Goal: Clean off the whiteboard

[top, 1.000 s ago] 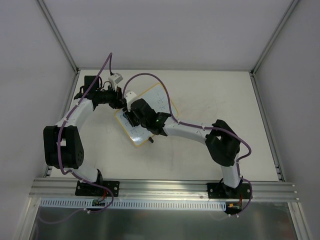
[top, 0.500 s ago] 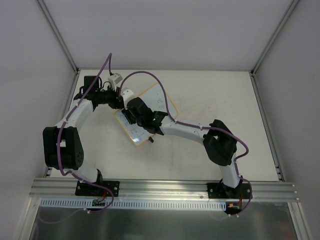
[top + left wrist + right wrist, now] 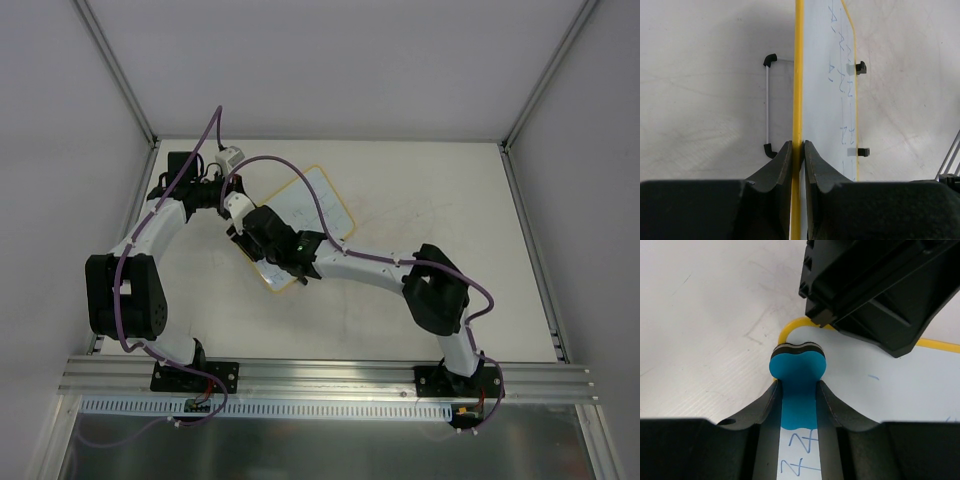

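The whiteboard (image 3: 322,203) lies at an angle at the back left of the table, white with a thin yellow rim (image 3: 798,75) and two black tabs (image 3: 860,67) on its near edge. Blue scribbles (image 3: 842,75) run along it. My left gripper (image 3: 798,147) is shut on the yellow rim at the board's left end. My right gripper (image 3: 797,386) is shut on a blue eraser (image 3: 797,371), which presses on the board near its rounded corner, right in front of the left gripper's black body (image 3: 880,285). More blue marks (image 3: 802,455) show between the right fingers, behind the eraser.
A thin white wire bracket with black ends (image 3: 768,105) is attached to the board and shows beside its rim. Purple cables (image 3: 300,160) arch over the board. The table's metal frame (image 3: 330,378) runs along the near edge, and white walls enclose the other sides.
My right gripper has slid the eraser to the left along the board, toward the corner that the left gripper holds. The left gripper and the board have stayed in place.
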